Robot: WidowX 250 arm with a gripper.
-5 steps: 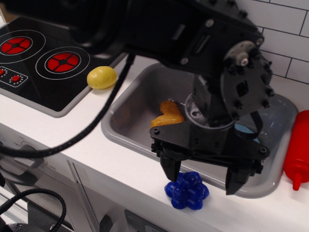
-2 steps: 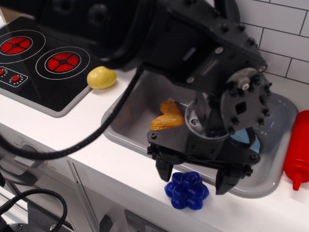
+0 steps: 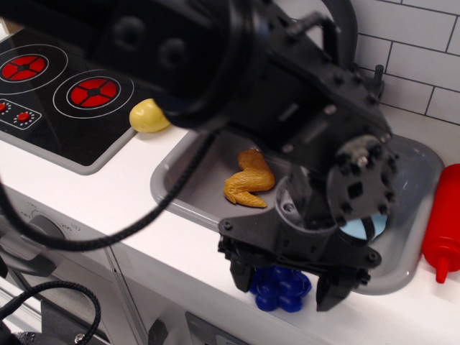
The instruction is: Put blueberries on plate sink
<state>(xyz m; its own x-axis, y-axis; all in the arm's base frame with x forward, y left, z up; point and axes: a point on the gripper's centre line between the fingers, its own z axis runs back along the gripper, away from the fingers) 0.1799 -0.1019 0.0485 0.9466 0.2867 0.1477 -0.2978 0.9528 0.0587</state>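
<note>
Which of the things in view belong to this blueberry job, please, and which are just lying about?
Job: deep-blue plastic blueberry clump on the counter edge; light-blue round plate; grey toy sink; black gripper, jaws open astride the clump.

Lying about: yellow potato toy; orange chicken-leg toy; red squeeze bottle; black toy hob.

A: Where's my gripper (image 3: 285,285)?
B: Over the blueberries (image 3: 280,289), jaws spread, one finger either side.
A: Plate (image 3: 361,228)?
B: At two o'clock from the berries, in the sink (image 3: 190,172), mostly hidden.
</note>
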